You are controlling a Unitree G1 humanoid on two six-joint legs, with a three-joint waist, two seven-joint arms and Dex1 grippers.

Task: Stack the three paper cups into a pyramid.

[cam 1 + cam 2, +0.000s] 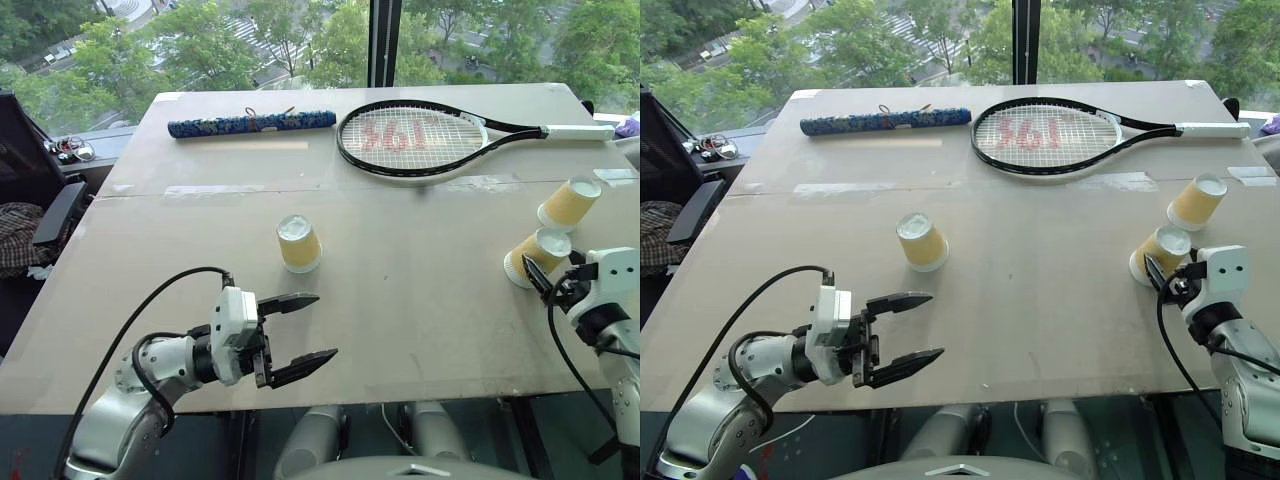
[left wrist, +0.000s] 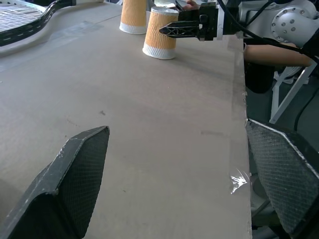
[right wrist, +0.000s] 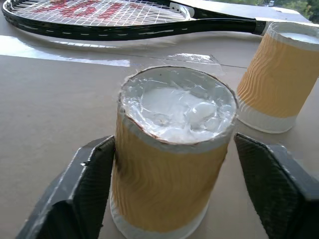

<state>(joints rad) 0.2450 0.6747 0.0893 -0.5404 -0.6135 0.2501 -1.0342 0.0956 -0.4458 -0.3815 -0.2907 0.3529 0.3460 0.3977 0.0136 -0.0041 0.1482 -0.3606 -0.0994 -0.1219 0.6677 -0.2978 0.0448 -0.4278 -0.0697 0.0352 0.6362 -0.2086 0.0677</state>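
No pyramid is begun: the three mustard-yellow, white-rimmed tapered paper cups stand apart on the grey-brown table [image 1: 400, 300], all upside down. One [image 1: 299, 243] is set near the middle, one [image 1: 570, 203] near the right edge, and the third [image 3: 172, 149] just in front of it, between the fingers of the right gripper [image 1: 550, 280]. The jaws seem to touch one side, but a firm grasp cannot be told. The left gripper [image 1: 300, 335] is spread wide, holding nothing. Nothing is held in any cup.

racket [image 2: 22, 22]: cut off by the left wrist view's edge
far cup [image 3: 281, 79]: right side cut off
near cup [image 3: 172, 154]: base cut off
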